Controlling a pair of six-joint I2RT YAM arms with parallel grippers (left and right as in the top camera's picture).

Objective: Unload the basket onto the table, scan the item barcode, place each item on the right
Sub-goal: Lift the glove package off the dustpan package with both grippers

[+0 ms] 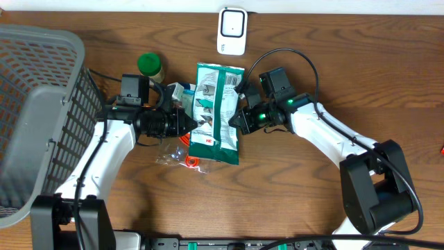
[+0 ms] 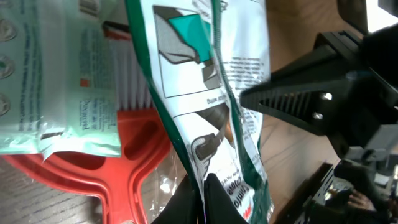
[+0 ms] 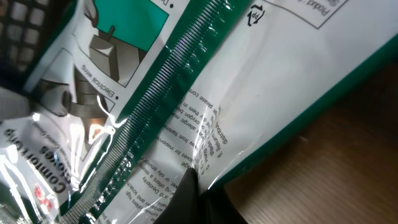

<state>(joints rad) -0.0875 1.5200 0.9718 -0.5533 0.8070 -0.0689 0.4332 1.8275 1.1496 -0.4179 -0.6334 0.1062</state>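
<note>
The item is a green and white printed packet (image 1: pixel 216 104), held up off the table between my grippers with its seam side up. My left gripper (image 1: pixel 189 123) is shut on its left edge. In the left wrist view the black fingertips (image 2: pixel 214 202) pinch the film of the packet (image 2: pixel 205 93). My right gripper (image 1: pixel 234 119) is shut on the opposite edge, and the right wrist view shows its tips (image 3: pixel 186 193) clamped on the packet's border (image 3: pixel 249 81). A barcode shows on the visible face. A white scanner (image 1: pixel 232 30) stands at the far edge.
A grey mesh basket (image 1: pixel 41 111) fills the left side. A green-capped jar (image 1: pixel 150 66) and a pale wipes pack (image 2: pixel 50 93) lie beside the packet. A red plastic item in clear wrap (image 1: pixel 189 160) lies partly under it. Bare wood stretches to the right.
</note>
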